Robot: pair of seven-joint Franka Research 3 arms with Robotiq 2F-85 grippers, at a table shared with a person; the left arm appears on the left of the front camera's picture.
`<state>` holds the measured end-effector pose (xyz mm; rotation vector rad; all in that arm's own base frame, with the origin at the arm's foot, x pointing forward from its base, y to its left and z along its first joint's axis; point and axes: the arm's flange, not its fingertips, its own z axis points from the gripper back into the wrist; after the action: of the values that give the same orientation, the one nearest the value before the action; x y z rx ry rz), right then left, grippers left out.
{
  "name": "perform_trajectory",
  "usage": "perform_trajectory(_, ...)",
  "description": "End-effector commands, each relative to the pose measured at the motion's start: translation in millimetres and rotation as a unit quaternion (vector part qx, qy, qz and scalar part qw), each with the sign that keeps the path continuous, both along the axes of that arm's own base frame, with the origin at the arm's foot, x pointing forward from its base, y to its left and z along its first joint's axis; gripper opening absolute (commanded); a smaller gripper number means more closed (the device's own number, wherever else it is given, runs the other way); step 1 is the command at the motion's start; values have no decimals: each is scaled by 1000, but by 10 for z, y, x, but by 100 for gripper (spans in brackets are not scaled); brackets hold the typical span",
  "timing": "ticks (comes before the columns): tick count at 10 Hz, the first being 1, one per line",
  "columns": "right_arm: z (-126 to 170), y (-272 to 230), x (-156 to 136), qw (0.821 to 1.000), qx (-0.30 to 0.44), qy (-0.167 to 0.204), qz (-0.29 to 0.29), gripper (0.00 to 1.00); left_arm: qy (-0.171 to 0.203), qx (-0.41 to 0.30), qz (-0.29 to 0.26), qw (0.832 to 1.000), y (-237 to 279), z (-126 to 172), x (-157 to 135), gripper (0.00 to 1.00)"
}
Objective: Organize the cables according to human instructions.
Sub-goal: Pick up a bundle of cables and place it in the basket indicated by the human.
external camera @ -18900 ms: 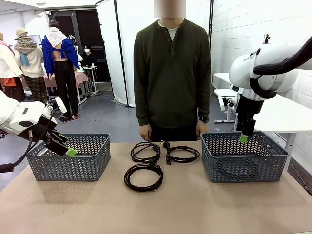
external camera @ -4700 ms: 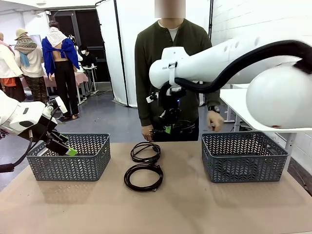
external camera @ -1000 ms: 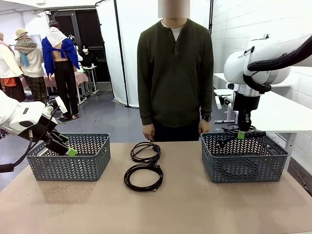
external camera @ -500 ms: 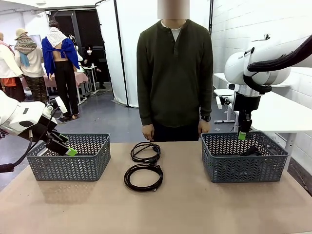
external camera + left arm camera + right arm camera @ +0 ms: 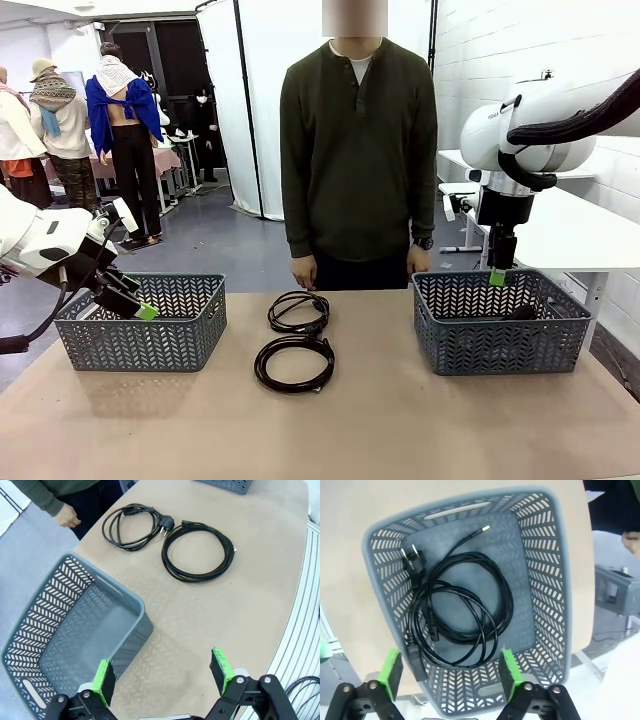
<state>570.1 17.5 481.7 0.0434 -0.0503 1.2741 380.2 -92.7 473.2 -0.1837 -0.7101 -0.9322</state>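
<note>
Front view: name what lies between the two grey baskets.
In the front view, two coiled black cords lie between the left basket and the right basket: the far cable toward the person, the near cable in front of it.

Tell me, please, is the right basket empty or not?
Not empty: coiled black cables lie on the basket floor, seen from the right wrist.

From the front, the right basket (image 5: 500, 345) mostly hides its cables (image 5: 521, 312).
</note>
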Motion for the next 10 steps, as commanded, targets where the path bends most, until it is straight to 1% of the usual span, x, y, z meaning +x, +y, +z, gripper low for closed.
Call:
perform_trajectory(1, -27, 130, 101, 1000, -13, 18, -1, 100, 0, -4, 0, 1000, 22, -17, 22, 100)
perform_trajectory(2, -195, 392, 206, 996, -92, -4, -13, 100, 0, -4, 0, 1000, 22, -17, 22, 100)
perform_trajectory(3, -20, 42, 14, 1000, -1, 5, 3, 100, 0, -4, 0, 1000, 22, -17, 22, 100)
perform_trajectory(10, -20, 42, 14, 1000, -1, 5, 3, 100, 0, -4, 0, 1000, 22, -17, 22, 100)
